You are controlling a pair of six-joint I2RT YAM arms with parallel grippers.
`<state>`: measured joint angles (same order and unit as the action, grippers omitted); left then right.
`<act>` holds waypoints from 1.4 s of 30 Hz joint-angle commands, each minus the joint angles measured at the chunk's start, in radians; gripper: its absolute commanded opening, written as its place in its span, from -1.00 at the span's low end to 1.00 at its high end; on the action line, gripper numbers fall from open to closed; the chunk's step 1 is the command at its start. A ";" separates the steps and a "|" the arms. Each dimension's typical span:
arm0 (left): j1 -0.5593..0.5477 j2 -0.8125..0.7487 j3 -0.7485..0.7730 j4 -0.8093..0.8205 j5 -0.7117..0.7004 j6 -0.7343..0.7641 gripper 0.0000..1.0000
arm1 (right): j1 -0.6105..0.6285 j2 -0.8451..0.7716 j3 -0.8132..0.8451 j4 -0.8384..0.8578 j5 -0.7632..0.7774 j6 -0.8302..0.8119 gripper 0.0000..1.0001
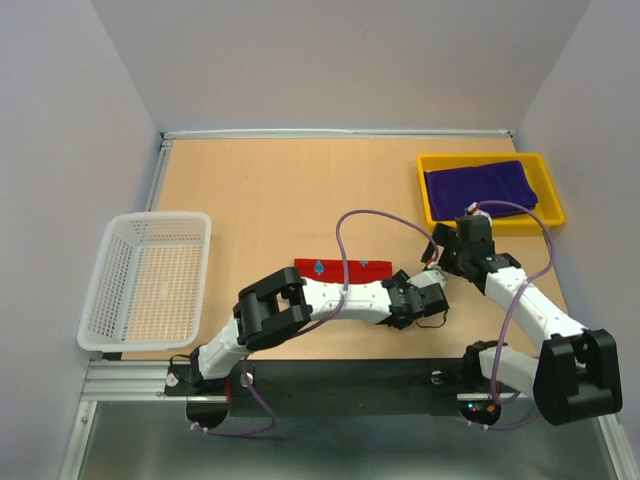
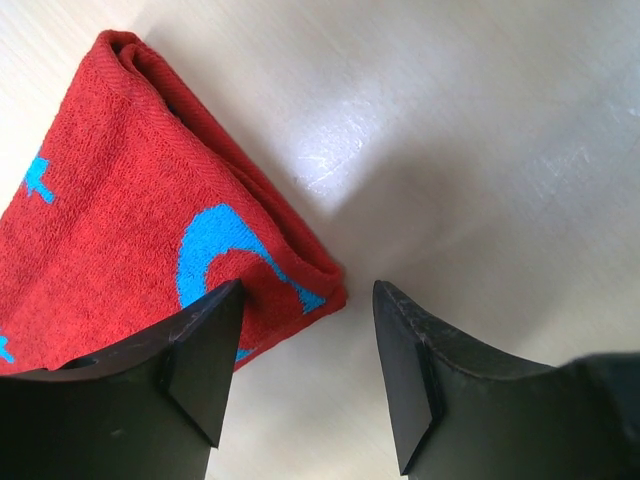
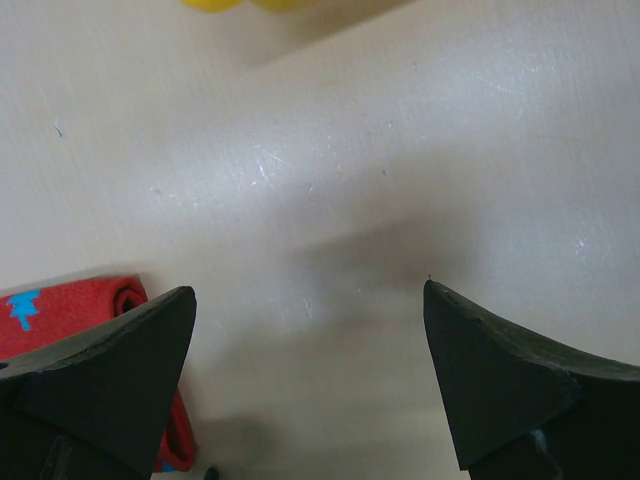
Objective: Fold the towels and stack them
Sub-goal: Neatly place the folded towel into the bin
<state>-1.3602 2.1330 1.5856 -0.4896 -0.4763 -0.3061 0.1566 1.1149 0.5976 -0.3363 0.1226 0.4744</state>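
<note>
A folded red towel (image 1: 340, 268) with light-blue marks lies on the table near the front, partly hidden by my left arm. In the left wrist view the red towel (image 2: 120, 220) has its folded corner just beyond my open left gripper (image 2: 308, 292), which holds nothing. The left gripper (image 1: 430, 292) sits at the towel's right end. My right gripper (image 1: 442, 254) hovers close by, open and empty (image 3: 308, 290), with the towel's end (image 3: 80, 305) by its left finger. A folded deep purple towel (image 1: 480, 187) lies in the yellow tray. No grey towel shows.
The yellow tray (image 1: 545, 180) stands at the back right; its edge shows in the right wrist view (image 3: 240, 3). A white mesh basket (image 1: 150, 280) stands at the front left edge. Walls close the table at the back and sides.
</note>
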 commanded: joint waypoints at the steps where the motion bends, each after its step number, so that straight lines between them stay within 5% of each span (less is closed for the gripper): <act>1: 0.009 0.013 0.011 -0.055 0.004 -0.024 0.28 | -0.006 -0.027 0.005 0.013 -0.011 -0.014 1.00; 10: 0.038 0.021 -0.036 -0.004 0.054 -0.018 -0.01 | -0.008 -0.036 -0.001 0.017 -0.031 -0.017 1.00; 14: 0.058 -0.001 -0.070 0.023 0.071 -0.025 -0.53 | -0.006 -0.023 -0.001 0.022 -0.108 -0.020 1.00; 21: 0.090 -0.073 -0.151 0.098 0.110 -0.042 -1.00 | -0.006 -0.027 -0.032 0.059 -0.257 0.012 1.00; 31: 0.121 -0.215 -0.216 0.193 0.139 -0.077 -1.00 | -0.005 0.062 -0.130 0.322 -0.581 0.255 1.00; 42: 0.153 -0.286 -0.242 0.227 0.136 -0.099 -1.00 | -0.005 0.169 -0.235 0.568 -0.716 0.403 1.00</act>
<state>-1.2156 1.9232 1.3613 -0.2890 -0.3271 -0.3855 0.1555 1.2514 0.3988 0.0971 -0.5228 0.8104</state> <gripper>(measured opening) 0.157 0.998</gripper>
